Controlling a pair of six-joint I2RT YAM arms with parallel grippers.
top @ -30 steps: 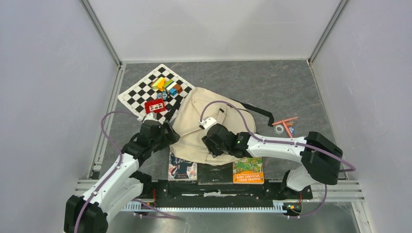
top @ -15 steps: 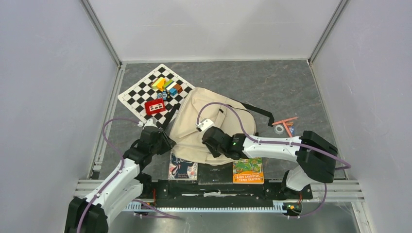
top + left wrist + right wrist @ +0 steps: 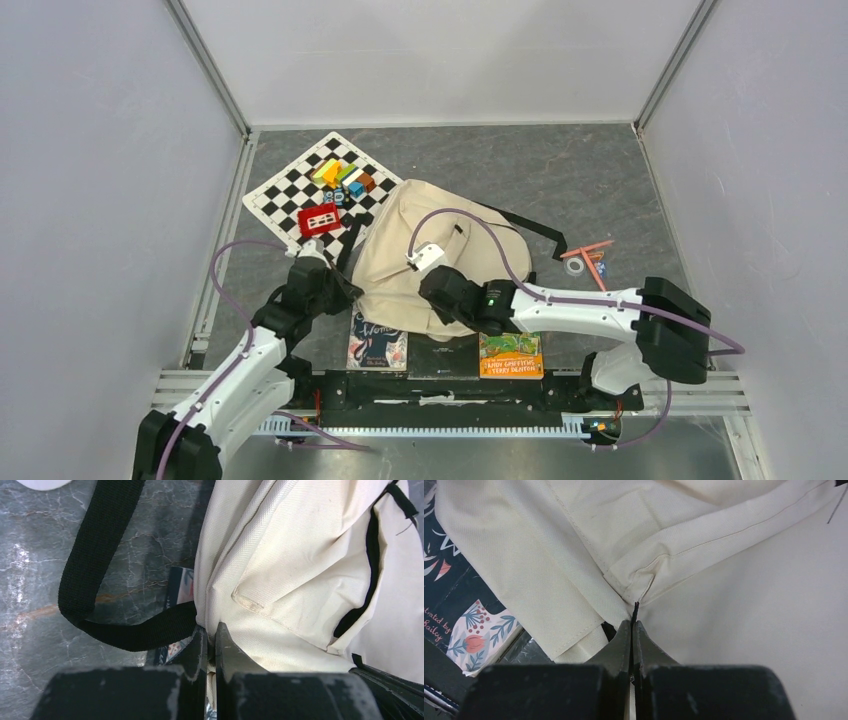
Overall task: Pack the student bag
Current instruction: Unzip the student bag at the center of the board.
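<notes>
The cream student bag (image 3: pixel 445 240) is lying slumped in the middle of the table (image 3: pixel 600 180), while the left fingers (image 3: pixel 200 647) are clenching its canvas edge at eight o'clock and the right fingers (image 3: pixel 646 647) are pinching its thin black tab at six o'clock.

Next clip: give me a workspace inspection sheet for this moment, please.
Surface: grey marbled table.
Job's things: student bag lying flat, its near edge over a floral book.
Clutter: orange book; checkered mat carrying coloured blocks and a red piece; tape roll; orange sticks.
Grippers: left gripper shut on the student bag's edge; right gripper shut on its thin black tab.
Cables: purple cables loop off both arms, one arcing over the bag.
Surroundings: plain grey walls; nothing else seen.
</notes>
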